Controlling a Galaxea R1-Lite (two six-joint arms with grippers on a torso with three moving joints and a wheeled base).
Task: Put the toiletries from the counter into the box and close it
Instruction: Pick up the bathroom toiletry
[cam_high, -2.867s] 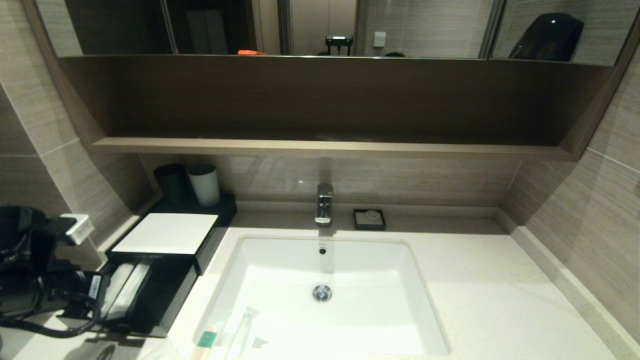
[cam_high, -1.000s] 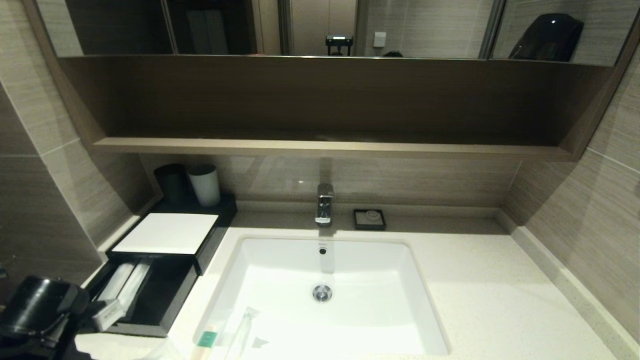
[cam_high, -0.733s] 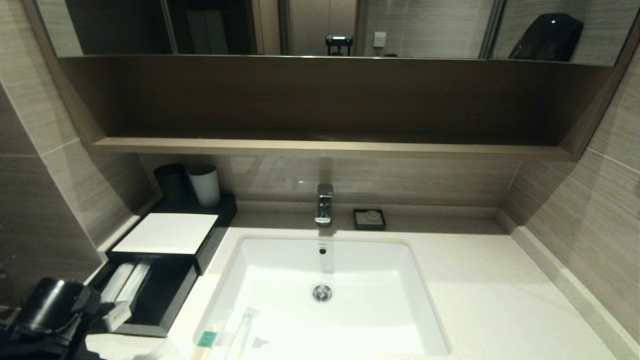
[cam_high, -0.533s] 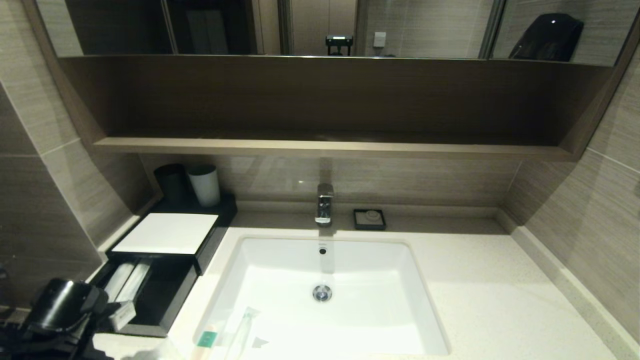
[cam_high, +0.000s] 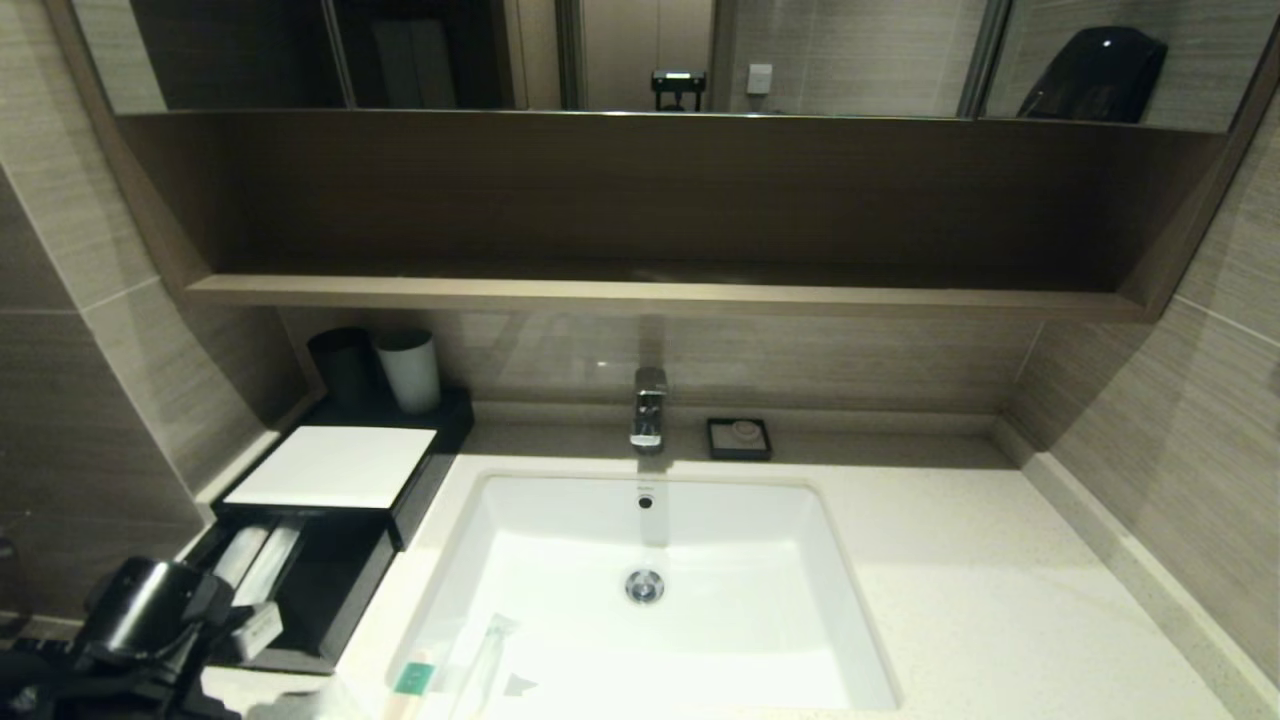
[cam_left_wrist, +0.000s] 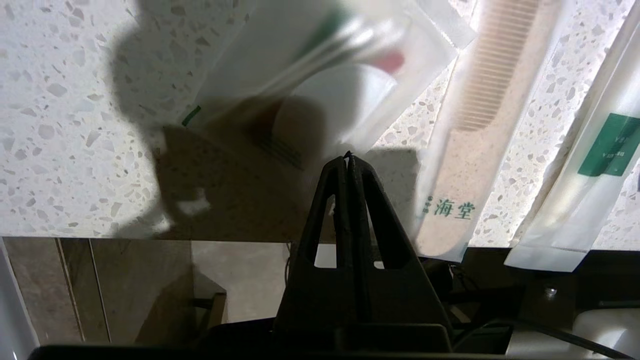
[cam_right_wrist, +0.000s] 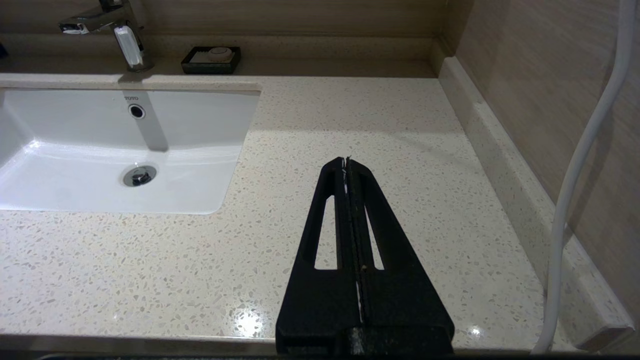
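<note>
We are looking at the toiletries lying on the front edge of the worktop (cam_high: 1000, 600), just left of the sink basin (cam_high: 650, 580). In the head view the teal-labelled packet (cam_high: 412, 680) and the long toothbrush packet (cam_high: 480, 655) are lying side by side, their long axes running from the front edge back toward the wall, leaning slightly right. In the left wrist view we are seeing a wrapped comb (cam_left_wrist: 470, 130) beside the teal-labelled packet (cam_left_wrist: 585, 185), both running roughly parallel with their near ends overhanging the worktop's (cam_left_wrist: 60, 125) front lip, the comb's teeth at the far end. A flatter, wider packet (cam_left_wrist: 320, 70) is lying beside the comb at an angle to it; its contents are too blurred to tell.

The box (cam_high: 335, 470) is sitting at the back left of the worktop with its drawer (cam_high: 310, 600) pulled out toward us; two pale wrapped items are lying lengthwise inside it.

We are holding the left end effector (cam_left_wrist: 347, 156) just above the front edge of the worktop, over the wide packet's near corner. Its fingers are pressed together and pinching nothing; whether the tips are touching the wrapper we cannot tell. In the head view the left arm (cam_high: 150, 625) is showing at the lower left, in front of the drawer.

The right end effector (cam_right_wrist: 346, 160) is parked over bare worktop to the right of the basin, fingers pressed together, gripping nothing.
</note>
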